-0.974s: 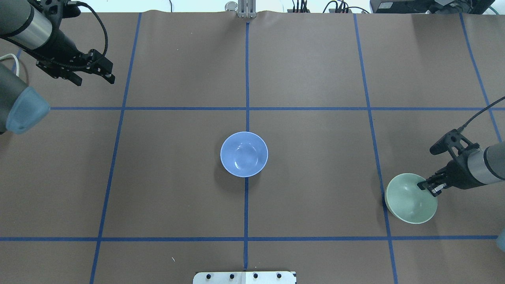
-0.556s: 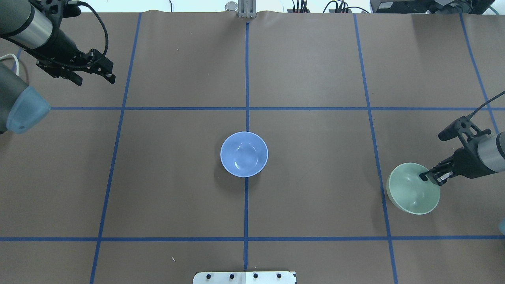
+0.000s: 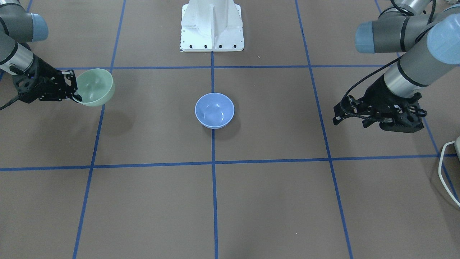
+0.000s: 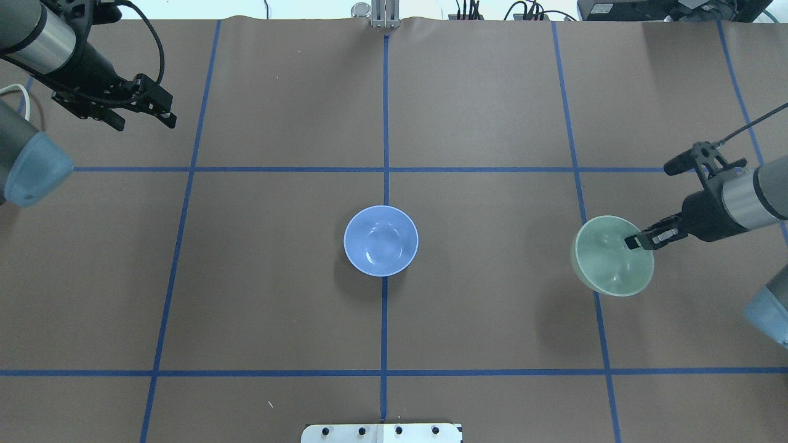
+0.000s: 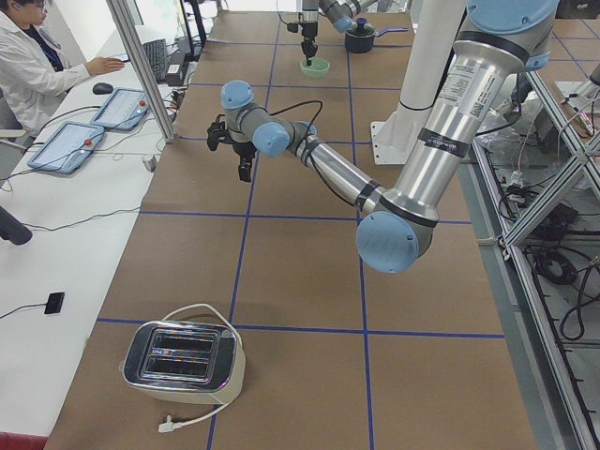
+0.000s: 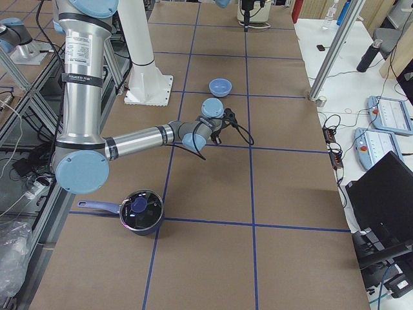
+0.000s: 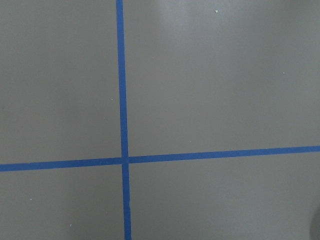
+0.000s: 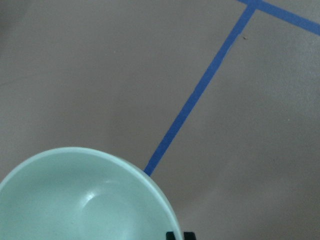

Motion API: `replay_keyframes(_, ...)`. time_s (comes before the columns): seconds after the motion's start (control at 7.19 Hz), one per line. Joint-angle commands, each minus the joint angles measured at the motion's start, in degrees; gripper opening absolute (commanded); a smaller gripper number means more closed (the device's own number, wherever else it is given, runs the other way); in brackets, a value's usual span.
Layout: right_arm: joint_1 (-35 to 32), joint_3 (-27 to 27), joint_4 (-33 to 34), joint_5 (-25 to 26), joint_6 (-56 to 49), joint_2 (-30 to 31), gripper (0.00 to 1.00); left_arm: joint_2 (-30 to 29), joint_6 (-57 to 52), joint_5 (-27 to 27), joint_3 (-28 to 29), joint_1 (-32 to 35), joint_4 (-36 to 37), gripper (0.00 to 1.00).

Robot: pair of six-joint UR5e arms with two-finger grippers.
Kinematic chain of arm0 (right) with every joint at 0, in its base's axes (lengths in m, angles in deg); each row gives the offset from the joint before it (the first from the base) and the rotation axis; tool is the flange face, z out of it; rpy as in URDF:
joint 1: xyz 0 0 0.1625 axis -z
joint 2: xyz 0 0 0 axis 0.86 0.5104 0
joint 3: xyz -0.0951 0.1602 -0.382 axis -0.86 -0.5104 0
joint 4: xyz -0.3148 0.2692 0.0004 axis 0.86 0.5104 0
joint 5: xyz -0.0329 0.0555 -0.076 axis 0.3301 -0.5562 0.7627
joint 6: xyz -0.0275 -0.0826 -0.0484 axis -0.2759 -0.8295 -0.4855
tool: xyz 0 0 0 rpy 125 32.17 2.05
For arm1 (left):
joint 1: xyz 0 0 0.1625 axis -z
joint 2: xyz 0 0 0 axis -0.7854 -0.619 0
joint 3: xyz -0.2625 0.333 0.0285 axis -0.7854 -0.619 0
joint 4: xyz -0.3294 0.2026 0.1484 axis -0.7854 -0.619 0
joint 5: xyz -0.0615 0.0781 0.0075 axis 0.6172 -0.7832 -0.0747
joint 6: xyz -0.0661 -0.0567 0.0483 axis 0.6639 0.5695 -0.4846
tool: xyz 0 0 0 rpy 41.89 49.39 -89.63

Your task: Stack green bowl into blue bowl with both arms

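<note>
The blue bowl (image 4: 380, 240) stands upright at the table's middle, on the centre tape line; it also shows in the front view (image 3: 214, 110). My right gripper (image 4: 634, 241) is shut on the near rim of the green bowl (image 4: 612, 255) and holds it tilted above the table, right of the blue bowl. The green bowl also shows in the front view (image 3: 95, 87) and in the right wrist view (image 8: 85, 200). My left gripper (image 4: 144, 120) is open and empty at the far left, well away from both bowls. The left wrist view shows only tape lines.
The white pedestal base (image 3: 212, 25) stands at the table's robot-side edge. A toaster (image 5: 183, 361) sits at the left end, and a dark pot with a lid (image 6: 139, 210) at the right end. A white cable (image 3: 447, 169) lies by the left arm.
My right gripper has lifted the green bowl off the table and carried it up and toward the centre. The left arm has barely shifted. The blue bowl has not moved.
</note>
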Motion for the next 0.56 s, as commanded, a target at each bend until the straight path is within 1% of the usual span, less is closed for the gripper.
replay_keyframes(0.0, -0.3, 0.2, 13.4, 0.8, 3.0, -11.4, 0.15, 0.1, -2.3, 0.1, 0.0, 1.5, 0.2, 0.97)
replay_keyframes(0.28, 0.3, 0.0, 24.1, 2.9, 7.2, -21.3, 0.15, 1.3, -12.6, 1.5, 1.0, 3.9, 0.9, 0.97)
replay_keyframes(0.42, 1.2, -0.1, 27.1, 3.9, 8.5, -24.5, 0.15, 1.5, -12.6, 1.4, 1.0, 3.9, 0.4, 0.98)
